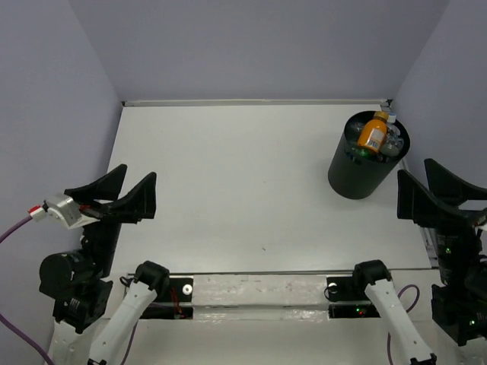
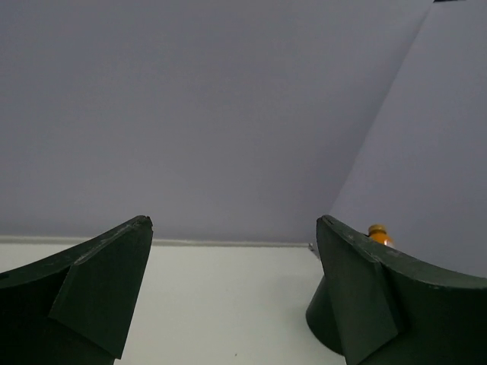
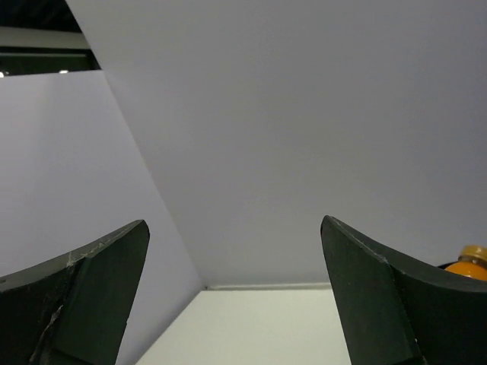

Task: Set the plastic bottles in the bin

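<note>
At the far right of the table (image 1: pixel 228 190), finds the bin (image 1: pixel 358 179) upright, close to the back corner. Notes the orange bottle (image 1: pixel 372 134) lying on top of the load, neck poking above the rim, with clear bottles (image 1: pixel 392 141) packed beside it. Cannot count the full six from above; lower layers hidden. Sees no bottle out on the table in the overhead view. Records the left tool (image 1: pixel 139 173) at the left edge, jaws spread wide, grasping nothing. Records likewise the right tool (image 1: pixel 413 169) just beside the bin, on its near right, released and bare. Confirms both from the wrist views: open air between the fingers. Judges the loading step finished, or as good as. Calls next for no grasp: at most a check that nothing lies out of sight, then parking both arms.
</note>
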Robot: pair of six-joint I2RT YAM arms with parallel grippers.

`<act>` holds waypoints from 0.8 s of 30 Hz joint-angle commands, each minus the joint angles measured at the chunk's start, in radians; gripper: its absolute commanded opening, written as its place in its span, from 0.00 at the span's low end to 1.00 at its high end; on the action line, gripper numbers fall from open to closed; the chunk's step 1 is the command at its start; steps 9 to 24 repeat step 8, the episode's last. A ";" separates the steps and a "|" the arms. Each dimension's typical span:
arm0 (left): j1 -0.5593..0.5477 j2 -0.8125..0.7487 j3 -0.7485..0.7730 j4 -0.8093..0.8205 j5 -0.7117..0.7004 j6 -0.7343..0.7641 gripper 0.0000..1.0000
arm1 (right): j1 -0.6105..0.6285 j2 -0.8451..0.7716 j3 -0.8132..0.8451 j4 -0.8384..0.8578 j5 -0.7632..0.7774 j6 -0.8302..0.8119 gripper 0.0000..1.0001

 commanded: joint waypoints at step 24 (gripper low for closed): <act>-0.004 0.011 0.036 0.108 0.066 -0.054 0.99 | -0.005 -0.128 -0.023 0.010 -0.012 -0.100 1.00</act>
